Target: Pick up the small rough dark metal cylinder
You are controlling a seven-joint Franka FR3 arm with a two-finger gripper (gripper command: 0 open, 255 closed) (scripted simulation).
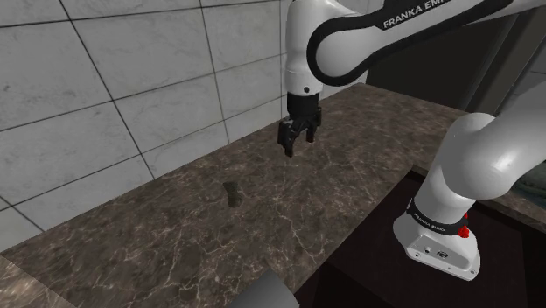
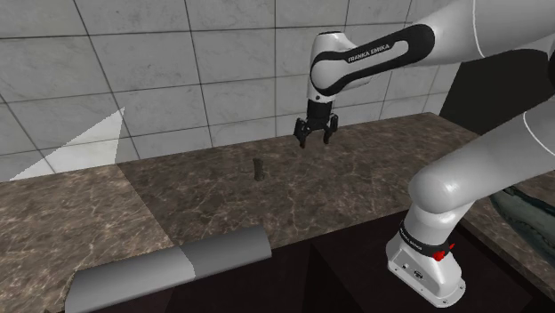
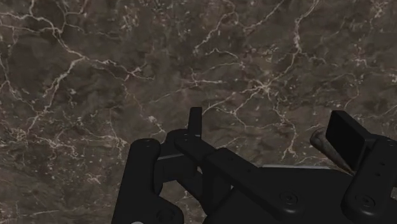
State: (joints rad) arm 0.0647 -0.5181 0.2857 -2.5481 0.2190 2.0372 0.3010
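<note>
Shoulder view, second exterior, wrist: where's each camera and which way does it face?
Shoulder view: beside the base, facing down over the marble counter to the tiled wall; arm, open hand.
Second exterior view: off the counter's front edge, facing the wall; arm, hand.
Wrist view: on the hand, facing the counter; fingers.
Exterior views share the dark cylinder.

White lettering reading "FRANKA EMIKA" runs along a black band on the upper link of the arm (image 2: 374, 55), seen in the second exterior view. In the shoulder view the same brand name on the arm (image 1: 420, 16) reads "FRANKA EM" before running off the top edge. Small white print on the black ring (image 1: 430, 222) near the arm's base cannot be read.
</note>
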